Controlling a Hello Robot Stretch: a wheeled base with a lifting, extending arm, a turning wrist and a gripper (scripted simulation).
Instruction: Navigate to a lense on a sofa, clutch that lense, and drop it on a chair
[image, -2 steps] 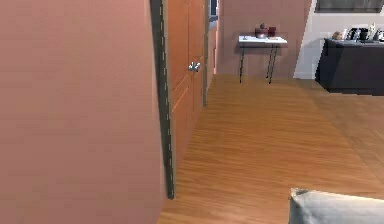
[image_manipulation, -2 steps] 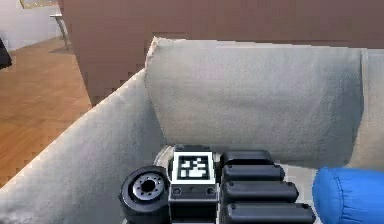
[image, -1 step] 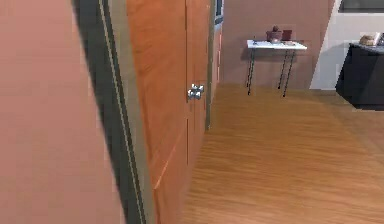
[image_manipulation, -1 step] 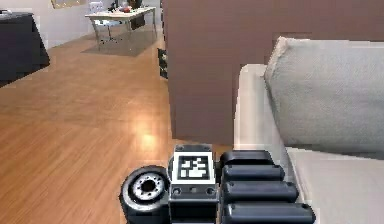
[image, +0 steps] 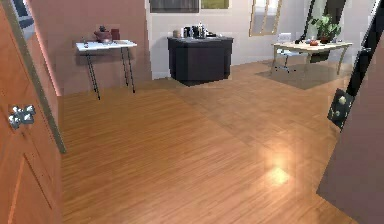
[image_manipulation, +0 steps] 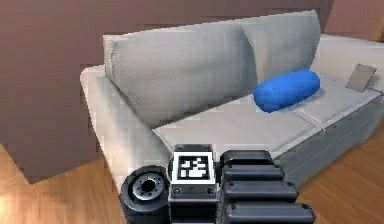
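Lense: identity uncertain. A dark round barrel with a ringed face (image_manipulation: 148, 190) sits at 7 o'clock in the arm side view, touching the white marker square (image_manipulation: 191, 166). It may be the lense or the body of the gripper (image_manipulation: 140, 200); cannot tell which.

Fingers not made out, so cannot tell the pincer's state or whether it holds anything.

Dark stepped arm bar (image_manipulation: 260, 186) at 5 o'clock.

Behind these, a light grey fabric two-seat sofa (image_manipulation: 180, 80). A blue cylindrical bolster (image_manipulation: 287, 90) lies on its seat at 2 o'clock, and a small grey flat item (image_manipulation: 360, 76) leans at 3 o'clock.

Forward view, over the wood plank floor (image: 200, 150):
- 11 o'clock: white side table on dark legs (image: 105, 46).
- 12 o'clock: dark low cabinet (image: 200, 58).
- 2 o'clock: what looks like a pale chair (image: 284, 52) beside a light wooden desk (image: 312, 46).
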